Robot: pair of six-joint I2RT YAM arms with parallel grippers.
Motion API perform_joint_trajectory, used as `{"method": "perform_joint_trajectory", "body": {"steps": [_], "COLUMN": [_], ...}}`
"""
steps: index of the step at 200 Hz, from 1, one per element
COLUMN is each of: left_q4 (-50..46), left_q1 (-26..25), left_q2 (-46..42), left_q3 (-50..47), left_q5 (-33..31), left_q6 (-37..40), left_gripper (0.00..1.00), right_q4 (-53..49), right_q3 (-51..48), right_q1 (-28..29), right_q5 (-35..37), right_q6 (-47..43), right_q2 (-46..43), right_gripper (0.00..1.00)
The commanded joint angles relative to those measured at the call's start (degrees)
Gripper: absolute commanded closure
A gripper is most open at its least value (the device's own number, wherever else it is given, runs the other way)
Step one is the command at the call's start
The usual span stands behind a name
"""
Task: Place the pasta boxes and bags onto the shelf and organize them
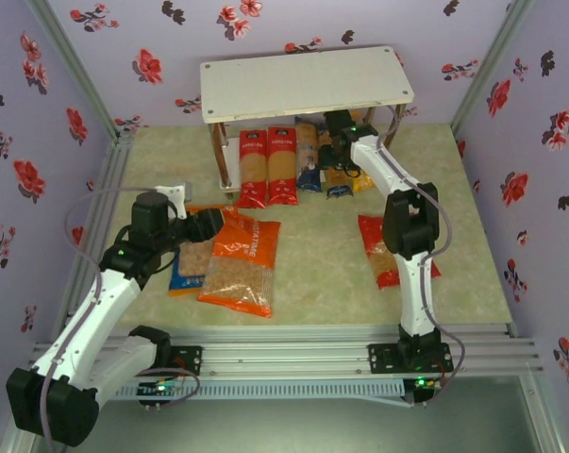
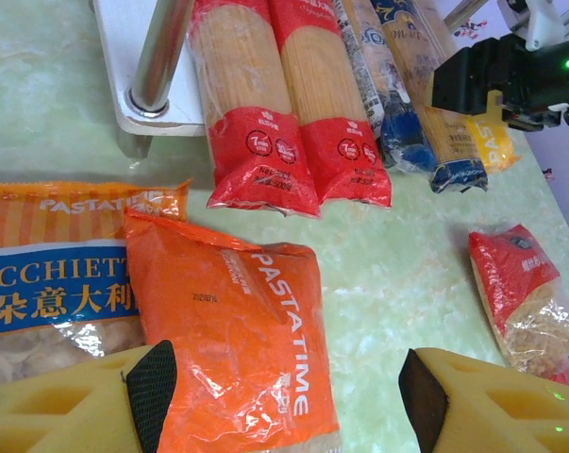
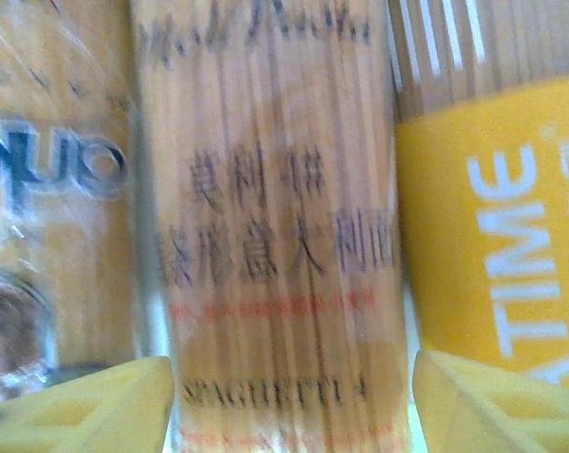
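Where the five spaghetti packs lie side by side, their far ends reach under the top board of the shelf (image 1: 308, 83) and their near ends point toward the arms. From left to right they are the first red pack (image 1: 253, 168), second red pack (image 1: 282, 166), dark blue pack (image 1: 309, 175), tan pack (image 3: 275, 236) and yellow pack (image 3: 496, 236). The right claw (image 3: 284, 406) hangs directly over the tan pack with its jaws spread wide, one fingertip on each side of the pack. It grips nothing, and contact with the wrapper cannot be confirmed. The orange bag (image 2: 232, 330) lies flat on the table (image 1: 322, 274) in front of the shelf, overlapping the right edge of the blue bag (image 2: 48, 283). The left claw (image 2: 279, 401) hovers above the orange bag, jaws wide open and empty. The red bag (image 2: 529, 302) lies apart to the right, partly hidden by the right arm in the top view. A metal leg (image 2: 157, 57) of the shelf stands just left of the first red pack.
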Motion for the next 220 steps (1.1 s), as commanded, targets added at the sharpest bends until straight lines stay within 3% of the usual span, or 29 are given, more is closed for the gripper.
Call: {"method": "perform_joint_trajectory", "body": {"steps": [1, 30, 71, 95, 119, 162, 220], "left_q4": [-1.6, -2.1, -4.6, -7.8, -9.6, -9.8, -9.8], "left_q1": [0.5, 0.5, 0.5, 0.4, 0.4, 0.4, 0.4], "left_q2": [-0.8, -0.8, -0.4, 0.8, 1.8, 1.7, 1.1], "left_q3": [-0.2, -0.8, -1.8, -2.6, -4.6, -7.2, -6.6], "left_q5": [-1.0, -2.1, -4.7, -4.7, -4.4, -4.5, -4.1], "left_q6": [1.6, 1.9, 2.5, 2.5, 2.0, 0.4, 0.0], "left_gripper": [0.32, 0.35, 0.44, 0.49, 0.53, 0.58, 0.58], "right_q4": [6.7, 8.5, 16.7, 16.9, 20.7, 36.9, 49.7], "right_q3": [-2.9, -10.9, -35.8, -48.6, -59.7, -71.5, -67.1], "right_q1": [-0.3, 0.0, 2.7, 7.3, 14.3, 26.7, 33.6], "right_q5": [0.8, 0.4, -5.2, -11.5, -18.9, -23.5, -29.1], "right_q6": [-0.9, 0.5, 3.6, 7.2, 13.4, 26.0, 31.5], "right_q2": [-9.4, -17.0, -38.1, -48.8, -54.0, -50.9, -32.8], "right_gripper": [0.29, 0.28, 0.31, 0.31, 0.31, 0.31, 0.29]}}
